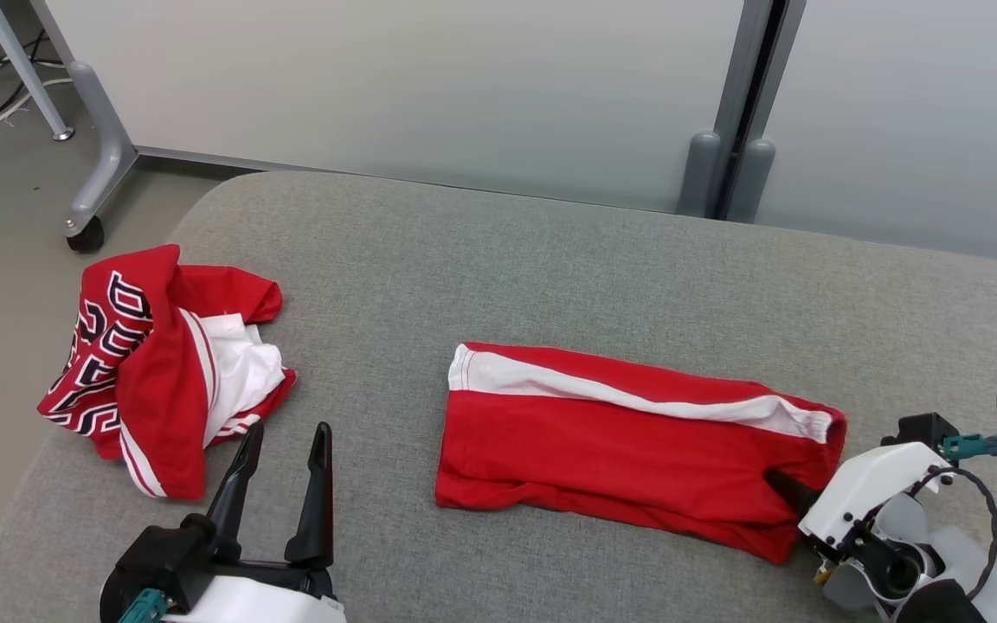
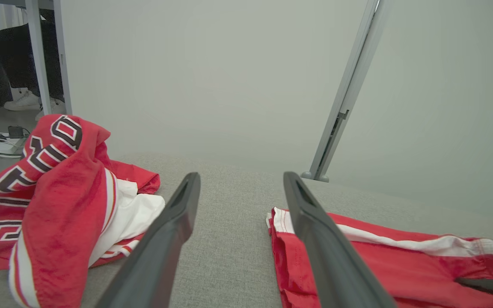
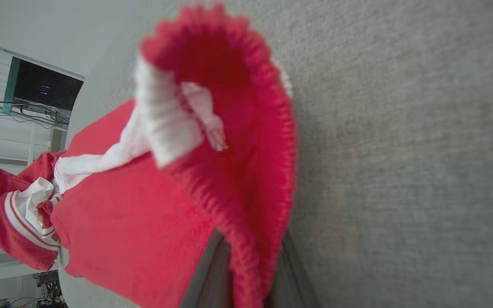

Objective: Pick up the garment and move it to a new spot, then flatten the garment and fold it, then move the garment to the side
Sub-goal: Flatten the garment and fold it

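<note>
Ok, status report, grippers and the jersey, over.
Left gripper open, beside crumpled jersey. Right gripper pinching folded red shorts at waistband end. Jersey not yet flattened, left side of grey cushion. Nothing between left gripper and jersey.

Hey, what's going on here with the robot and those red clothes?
The robot's right gripper is pinched on the ribbed right end of a folded red cloth with a white stripe, lying flat on the grey padded surface. Its left gripper hangs open between that cloth and a crumpled red lettered jersey heaped at the surface's left edge.
</note>
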